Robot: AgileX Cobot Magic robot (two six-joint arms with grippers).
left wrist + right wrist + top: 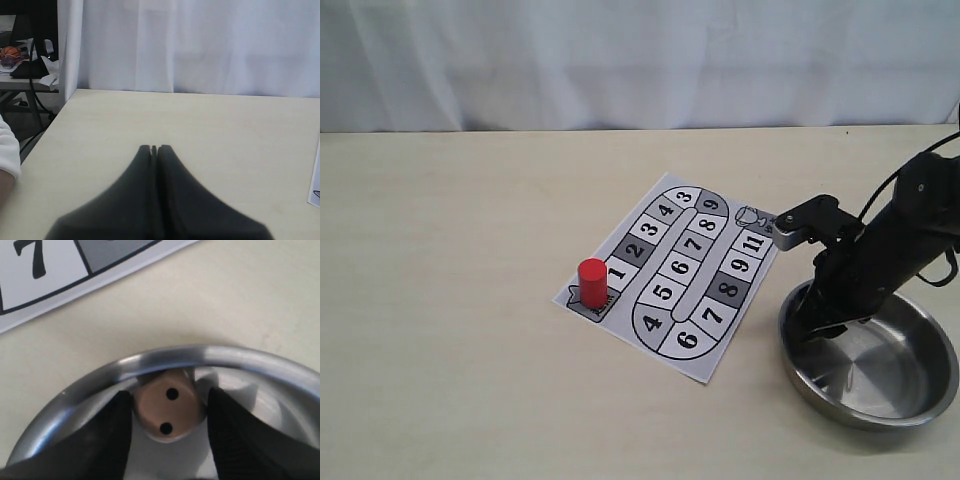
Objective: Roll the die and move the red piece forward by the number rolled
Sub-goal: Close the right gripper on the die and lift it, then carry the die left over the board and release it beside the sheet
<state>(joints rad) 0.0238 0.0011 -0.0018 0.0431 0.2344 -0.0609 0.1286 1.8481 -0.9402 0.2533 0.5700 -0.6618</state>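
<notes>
Closest to us sits one steel bowl, and we place everything else from it. Inside the bowl, tucked against the inner wall on the side that faces the game board, lies the single die, showing a two-pip face to the right wrist camera. The right gripper reaches down into the bowl. Its dark fingers straddle the die with the jaws closed on the cube. Both pads look to be against it, so we judge it is clamped.

We expect the die to be hard, light and slick. With rounded corners on polished curved steel, it could skid or pop out, so we would pinch two opposite flat faces, centred.

Just beside the bowl lies one paper board of numbered squares. At the board's edge farthest from the bowl, well apart from it, stands the one red piece, upright on the dark square next to 1. It looks rigid, light and easy to tip, so we would take it by its round sides.

The bowl does not appear in the left wrist view. The left gripper there hovers over bare table with its jaws pressed together and nothing in them.
</notes>
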